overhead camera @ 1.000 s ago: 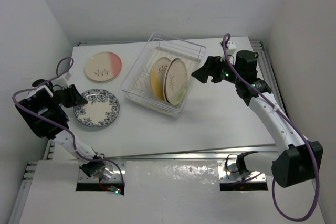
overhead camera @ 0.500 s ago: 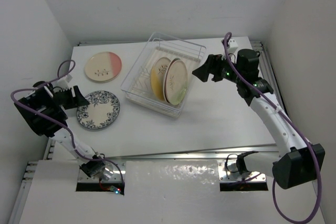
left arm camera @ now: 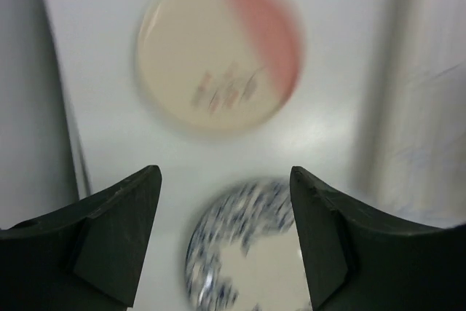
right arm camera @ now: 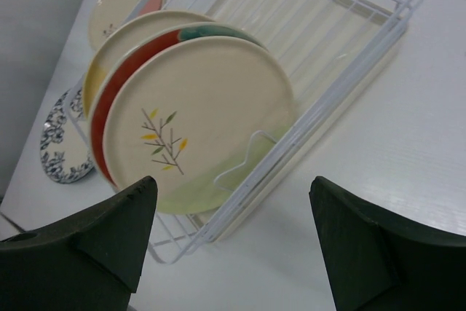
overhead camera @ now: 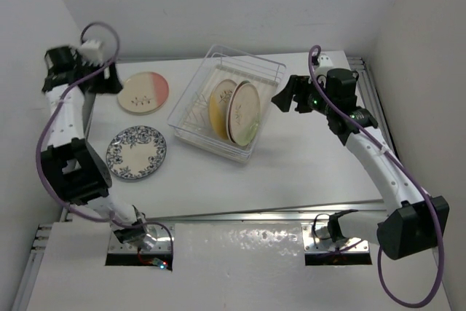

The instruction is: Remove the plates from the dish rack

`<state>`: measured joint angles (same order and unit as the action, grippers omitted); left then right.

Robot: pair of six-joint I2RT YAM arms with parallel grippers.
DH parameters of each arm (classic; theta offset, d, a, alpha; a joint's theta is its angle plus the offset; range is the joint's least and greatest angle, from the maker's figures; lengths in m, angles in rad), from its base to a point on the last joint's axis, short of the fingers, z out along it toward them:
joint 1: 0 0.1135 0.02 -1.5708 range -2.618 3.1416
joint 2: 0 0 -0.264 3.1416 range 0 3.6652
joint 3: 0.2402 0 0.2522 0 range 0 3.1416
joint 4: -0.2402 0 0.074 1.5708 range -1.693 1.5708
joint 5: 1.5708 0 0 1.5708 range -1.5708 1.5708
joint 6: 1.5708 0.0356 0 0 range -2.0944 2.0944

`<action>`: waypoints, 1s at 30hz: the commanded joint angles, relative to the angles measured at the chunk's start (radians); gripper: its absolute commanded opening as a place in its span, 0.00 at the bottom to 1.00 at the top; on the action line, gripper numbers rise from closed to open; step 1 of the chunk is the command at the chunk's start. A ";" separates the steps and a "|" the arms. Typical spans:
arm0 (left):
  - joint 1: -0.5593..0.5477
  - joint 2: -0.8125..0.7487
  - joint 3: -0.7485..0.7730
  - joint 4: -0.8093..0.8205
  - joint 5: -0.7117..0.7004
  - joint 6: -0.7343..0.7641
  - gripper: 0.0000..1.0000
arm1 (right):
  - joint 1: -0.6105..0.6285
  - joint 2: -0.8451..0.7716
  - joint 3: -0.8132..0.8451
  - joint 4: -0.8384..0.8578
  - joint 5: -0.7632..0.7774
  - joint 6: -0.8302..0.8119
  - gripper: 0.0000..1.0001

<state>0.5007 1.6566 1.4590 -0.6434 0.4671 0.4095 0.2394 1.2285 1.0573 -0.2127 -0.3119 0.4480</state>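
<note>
The clear dish rack [overhead camera: 191, 111] stands at the table's middle with three plates upright in it: a yellow one [overhead camera: 218, 107], a red-and-teal one, and a cream one with a sprig [overhead camera: 245, 111]. The right wrist view shows the rack [right arm camera: 349, 71], the sprig plate [right arm camera: 196, 121] in front and the red-and-teal plate [right arm camera: 109, 111] behind it. A cream-and-pink plate [overhead camera: 143, 92] and a blue-and-white plate [overhead camera: 136, 152] lie flat on the table left of the rack. My left gripper [overhead camera: 111, 79] is open and empty, raised near the pink plate [left arm camera: 218, 60]. My right gripper [overhead camera: 281, 97] is open and empty, just right of the rack.
White walls enclose the table at the back, left and right. The left wrist view is blurred; it shows the blue-and-white plate [left arm camera: 247, 245] below the jaws and the rack's edge [left arm camera: 422, 107] to the right.
My left arm has swung from beside the blue-and-white plate up to the far left, near the pink plate. My right gripper has barely moved.
</note>
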 commanded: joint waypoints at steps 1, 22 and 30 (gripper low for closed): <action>-0.273 -0.046 0.228 -0.083 -0.015 -0.133 0.69 | 0.006 0.000 0.012 -0.011 0.103 -0.011 0.84; -0.938 0.132 0.279 -0.104 -0.378 -0.224 0.64 | 0.006 -0.087 -0.125 -0.059 0.125 -0.072 0.86; -0.952 0.157 0.307 -0.093 -0.352 -0.264 0.21 | 0.006 -0.075 -0.143 -0.042 0.116 -0.071 0.86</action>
<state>-0.4397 1.8053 1.7336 -0.7780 0.1192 0.1696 0.2394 1.1625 0.9249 -0.2897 -0.2012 0.3847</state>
